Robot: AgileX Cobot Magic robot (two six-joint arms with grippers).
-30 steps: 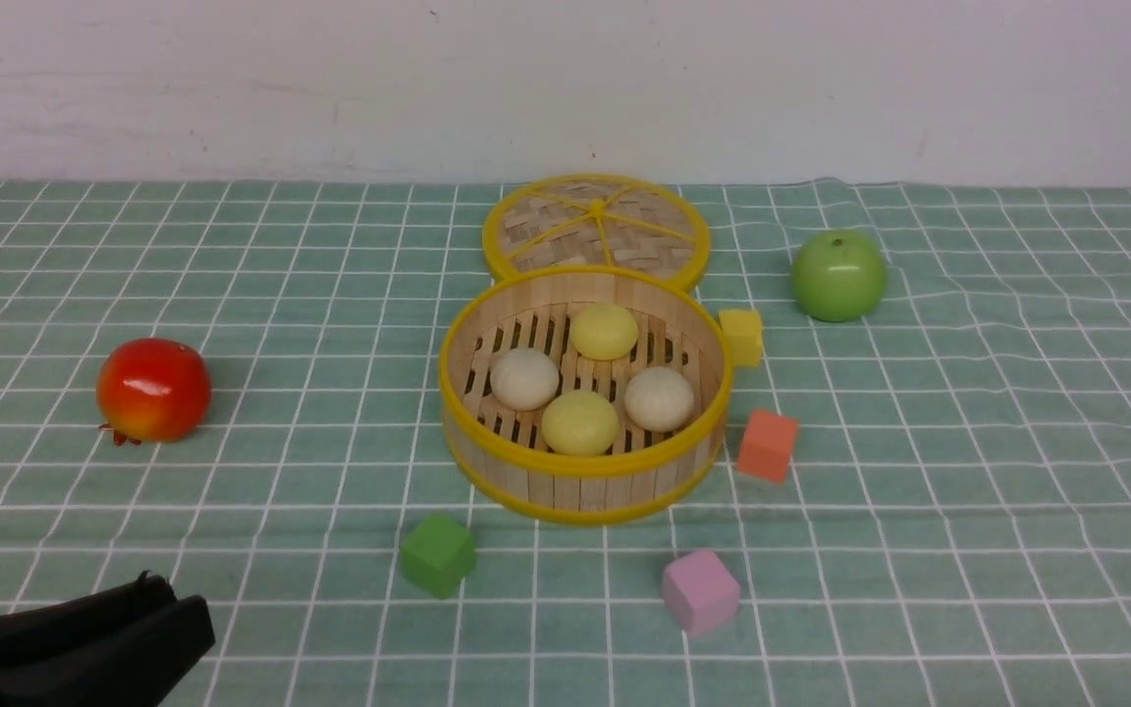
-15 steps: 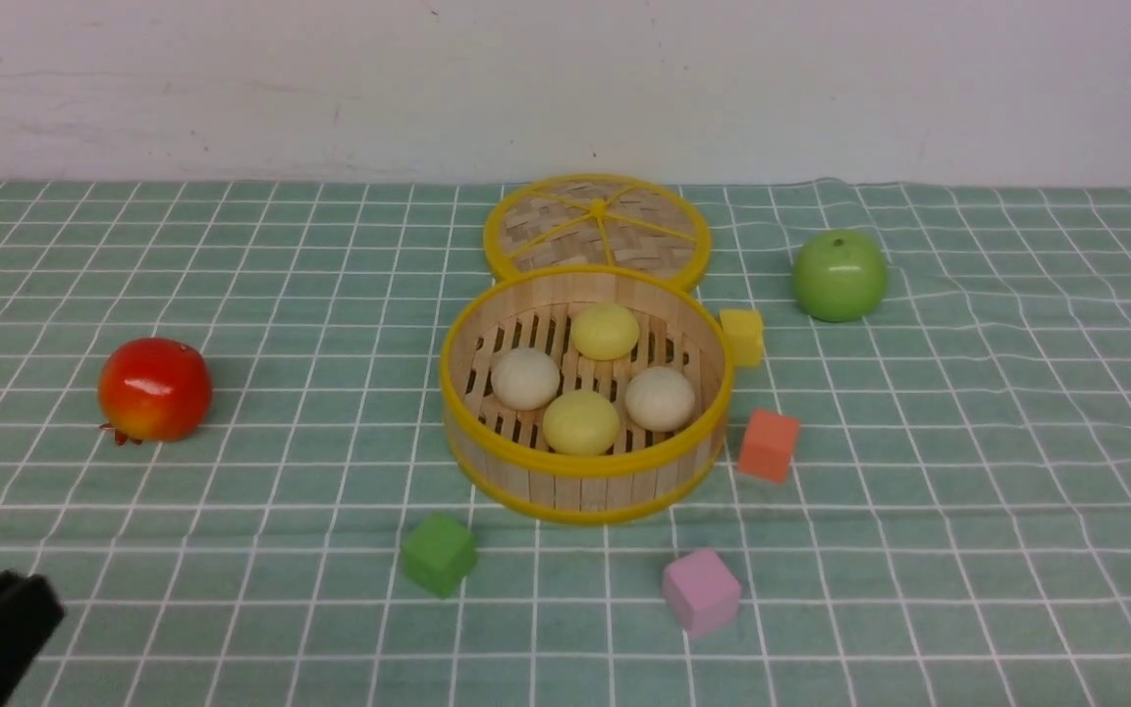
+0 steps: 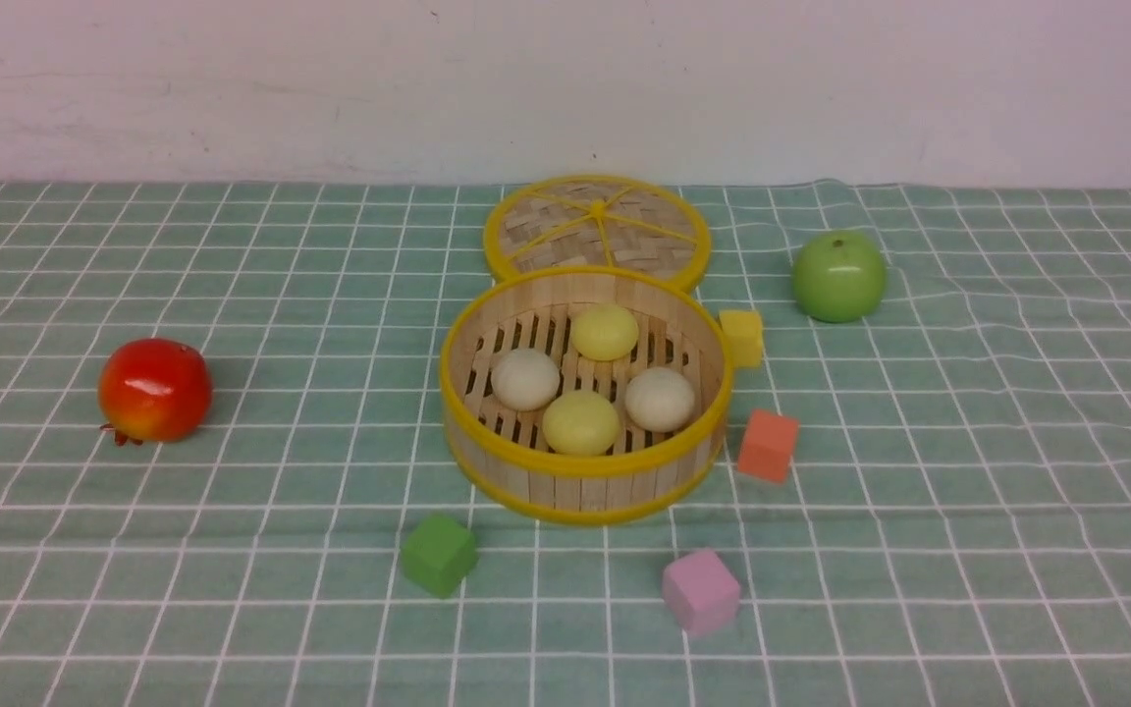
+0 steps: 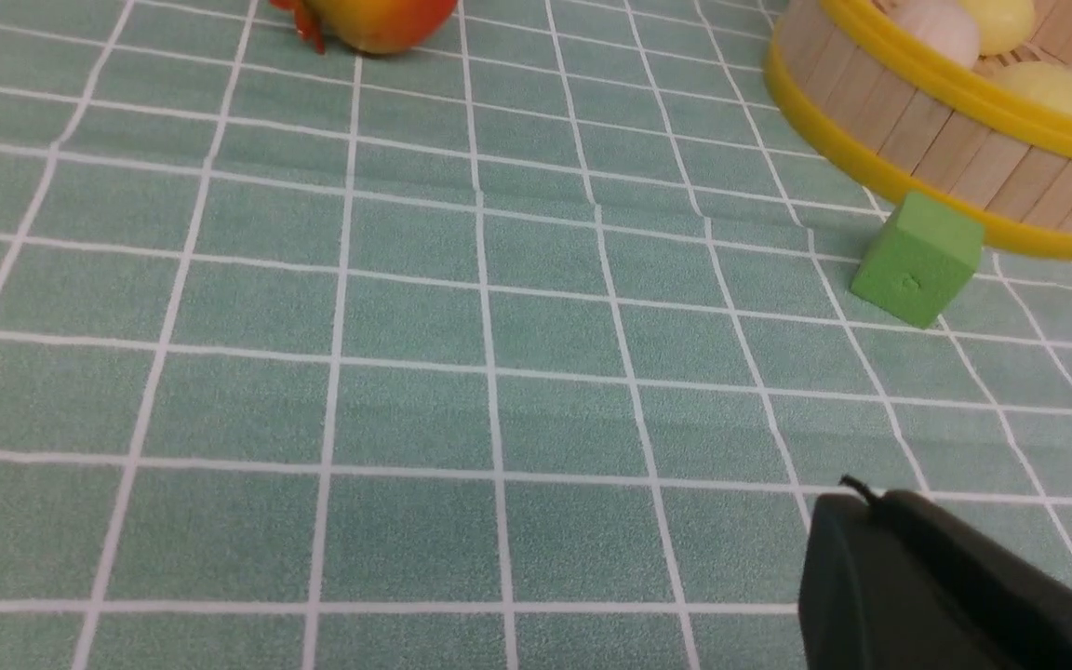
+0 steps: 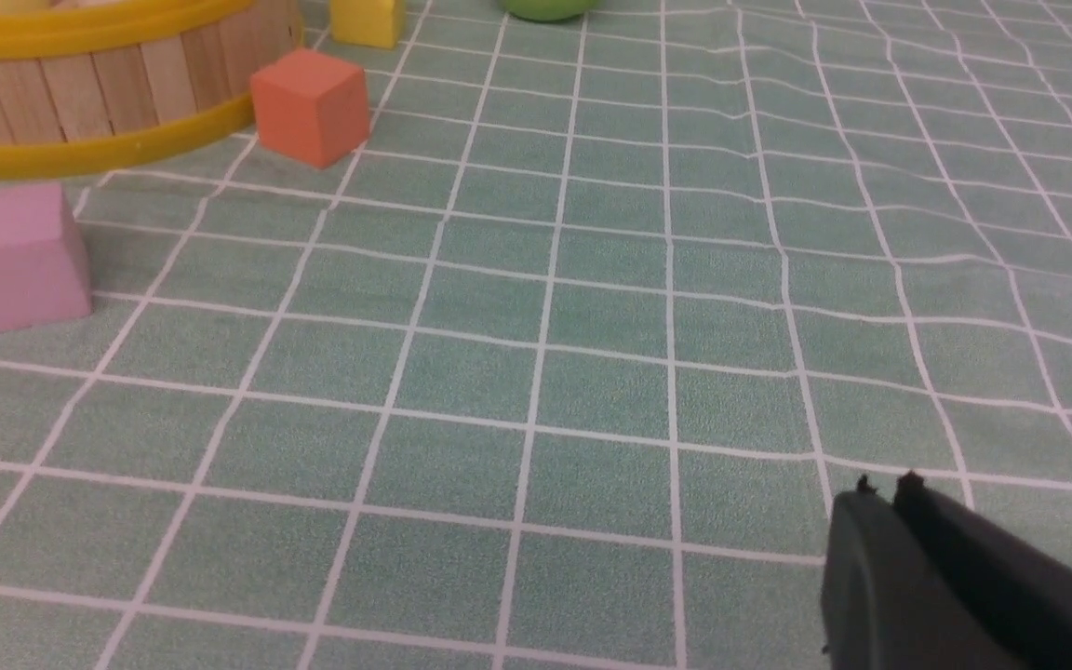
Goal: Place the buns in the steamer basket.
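The steamer basket [image 3: 580, 476] of wooden slats with yellow rims stands mid-table. Several buns lie on its slatted floor: two off-white ones [image 3: 524, 378] [image 3: 660, 398] and two pale yellow ones [image 3: 604, 331] [image 3: 580, 422]. Neither arm shows in the front view. In the left wrist view my left gripper [image 4: 857, 498] hangs shut and empty over bare cloth, well short of the basket [image 4: 927, 140]. In the right wrist view my right gripper [image 5: 885, 493] is shut with nothing in it, far from the basket [image 5: 99, 88].
A flat woven lid [image 3: 596, 231] lies behind the basket. A red pomegranate [image 3: 153, 390] sits at the left, a green apple [image 3: 837, 276] at the back right. Yellow [image 3: 742, 336], orange [image 3: 768, 445], green [image 3: 439, 555] and pink [image 3: 700, 591] cubes ring the basket on the checked green cloth.
My left gripper has drawn back out of the front view's lower left corner and closed. The buns, basket and cubes have not moved.
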